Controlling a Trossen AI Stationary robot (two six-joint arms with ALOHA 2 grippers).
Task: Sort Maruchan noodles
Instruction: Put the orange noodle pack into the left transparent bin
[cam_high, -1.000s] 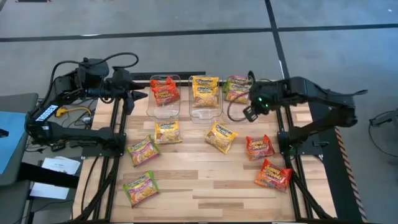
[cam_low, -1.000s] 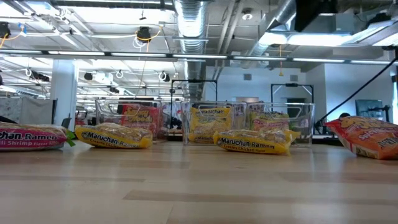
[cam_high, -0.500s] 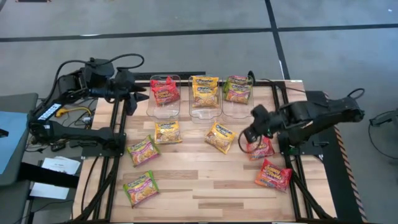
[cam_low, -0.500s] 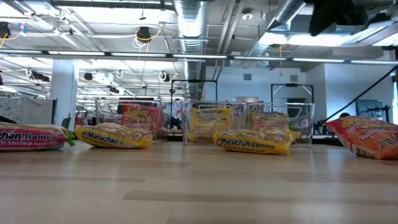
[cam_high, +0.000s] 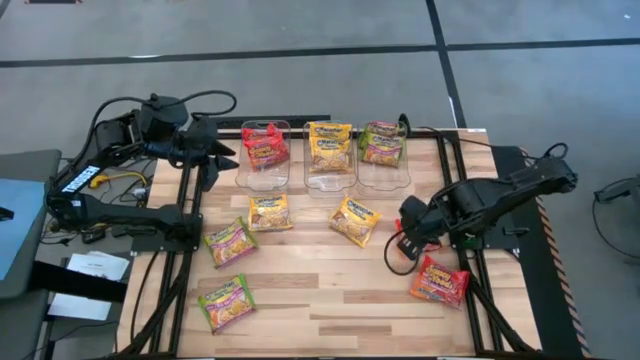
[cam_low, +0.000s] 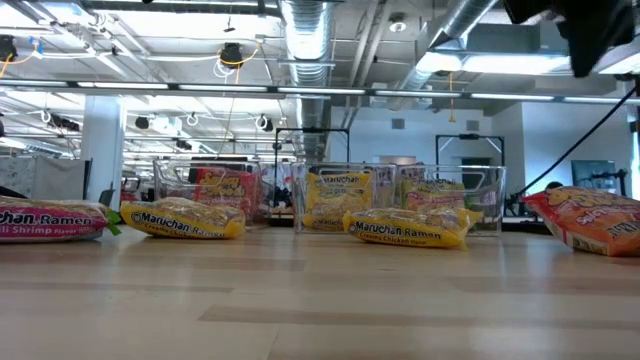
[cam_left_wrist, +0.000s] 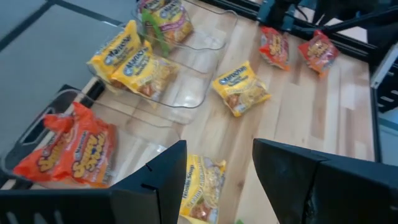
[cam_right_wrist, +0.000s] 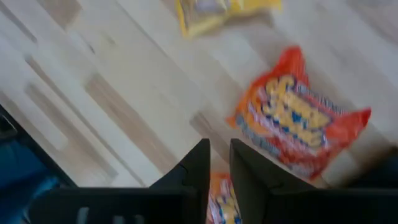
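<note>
Hovering over the right side of the worktop (cam_high: 330, 300), your right tool (cam_right_wrist: 219, 163) sits above a red-orange packet (cam_right_wrist: 297, 127) with its fingers only a narrow gap apart and nothing between them. That packet is mostly hidden under the arm in the high view; a 2nd red-orange packet (cam_high: 438, 282) lies just beside it, nearer the front edge. My read: the step in hand is the pick of a red-orange packet. Widen the gap before you drop, since it looks too tight to straddle a packet. Come down square over the middle, pinch the flat faces or a crimped end, and keep clear of the neighbour so you don't drag it. Glossy film will likely slip, so close firmly and lift straight up. Left tool (cam_left_wrist: 217, 180) waits beside the red bin (cam_high: 263, 150) with fingers apart, empty. Bins at the back: that 1 holds 2 red-orange packets, the middle bin (cam_high: 329, 150) holds yellow, the right bin (cam_high: 383, 148) holds green-and-pink. Loose on the worktop: 2 yellow packets (cam_high: 356, 220) (cam_high: 269, 212) near the middle, 2 green-and-pink packets (cam_high: 230, 242) (cam_high: 226, 302) on the left side.
</note>
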